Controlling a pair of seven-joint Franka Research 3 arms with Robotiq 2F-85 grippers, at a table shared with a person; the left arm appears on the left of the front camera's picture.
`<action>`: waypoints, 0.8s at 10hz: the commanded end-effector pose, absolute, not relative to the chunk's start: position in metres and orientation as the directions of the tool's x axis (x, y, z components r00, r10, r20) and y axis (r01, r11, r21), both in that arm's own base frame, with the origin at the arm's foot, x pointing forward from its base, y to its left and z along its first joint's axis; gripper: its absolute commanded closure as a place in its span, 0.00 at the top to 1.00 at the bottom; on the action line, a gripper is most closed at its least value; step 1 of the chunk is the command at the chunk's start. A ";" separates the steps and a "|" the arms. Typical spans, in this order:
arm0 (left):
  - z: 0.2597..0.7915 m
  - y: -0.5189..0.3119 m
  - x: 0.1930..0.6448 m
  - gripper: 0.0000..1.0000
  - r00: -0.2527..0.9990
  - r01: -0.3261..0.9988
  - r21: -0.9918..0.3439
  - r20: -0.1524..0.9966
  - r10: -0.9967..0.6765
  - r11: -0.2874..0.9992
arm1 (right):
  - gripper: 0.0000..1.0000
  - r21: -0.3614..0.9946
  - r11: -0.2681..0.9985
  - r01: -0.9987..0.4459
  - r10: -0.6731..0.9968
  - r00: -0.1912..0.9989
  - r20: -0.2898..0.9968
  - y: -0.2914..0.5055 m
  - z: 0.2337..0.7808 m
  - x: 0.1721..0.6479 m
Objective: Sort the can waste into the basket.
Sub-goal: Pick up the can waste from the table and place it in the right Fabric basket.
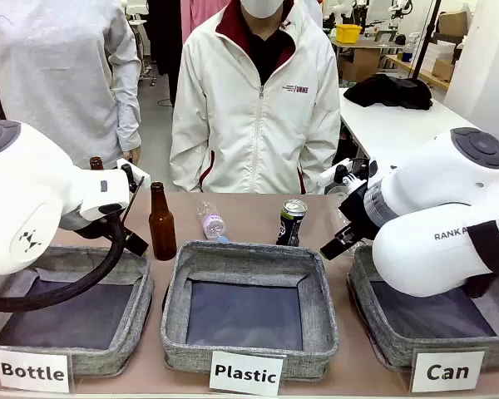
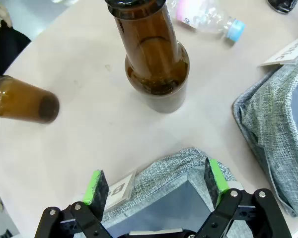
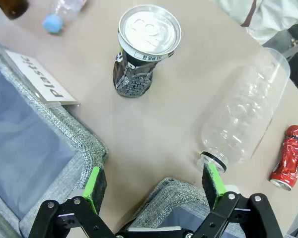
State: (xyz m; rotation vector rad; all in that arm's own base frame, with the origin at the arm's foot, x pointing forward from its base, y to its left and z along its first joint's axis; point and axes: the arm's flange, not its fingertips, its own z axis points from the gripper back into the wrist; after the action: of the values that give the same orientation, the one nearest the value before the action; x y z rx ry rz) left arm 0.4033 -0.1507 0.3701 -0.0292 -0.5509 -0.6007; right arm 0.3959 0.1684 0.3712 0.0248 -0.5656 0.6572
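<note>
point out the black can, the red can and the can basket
black can (image 1: 292, 224), front view, its side wall
red can (image 3: 287, 157), right wrist view, its crushed body
can basket (image 1: 370, 307), front view, its left wall

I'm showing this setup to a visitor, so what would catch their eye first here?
Three grey baskets line the near edge: Bottle basket, Plastic basket, Can basket. Behind them stand a black can and a brown bottle; a crushed red can lies beside a clear bottle.

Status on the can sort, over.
Left gripper, right gripper open, empty. Black can upright, red can lying flat, neither in Can basket. Clear bottle lies between them.
</note>
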 end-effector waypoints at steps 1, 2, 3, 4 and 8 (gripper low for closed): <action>0.370 -0.151 0.403 1.00 0.686 0.544 0.130 0.500 -0.529 0.829 | 1.00 -0.153 0.797 -0.584 0.571 0.647 0.505 0.168 0.371 0.396; 0.370 -0.151 0.403 1.00 0.686 0.544 0.130 0.500 -0.529 0.829 | 1.00 -0.153 0.797 -0.584 0.571 0.647 0.505 0.168 0.371 0.396; 0.370 -0.151 0.403 1.00 0.686 0.544 0.130 0.500 -0.529 0.829 | 1.00 -0.153 0.797 -0.584 0.571 0.647 0.505 0.168 0.371 0.396; 0.370 -0.151 0.403 1.00 0.686 0.544 0.130 0.500 -0.529 0.829 | 1.00 -0.153 0.797 -0.584 0.571 0.647 0.505 0.168 0.371 0.396; 0.370 -0.151 0.403 1.00 0.686 0.544 0.130 0.500 -0.529 0.829 | 1.00 -0.153 0.797 -0.584 0.571 0.647 0.505 0.168 0.371 0.396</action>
State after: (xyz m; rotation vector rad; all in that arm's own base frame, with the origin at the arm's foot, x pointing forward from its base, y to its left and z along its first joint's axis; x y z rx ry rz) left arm 0.4033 -0.1507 0.3701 -0.0292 -0.5509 -0.6008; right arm 0.3959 0.1684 0.3712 0.0244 -0.5656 0.6577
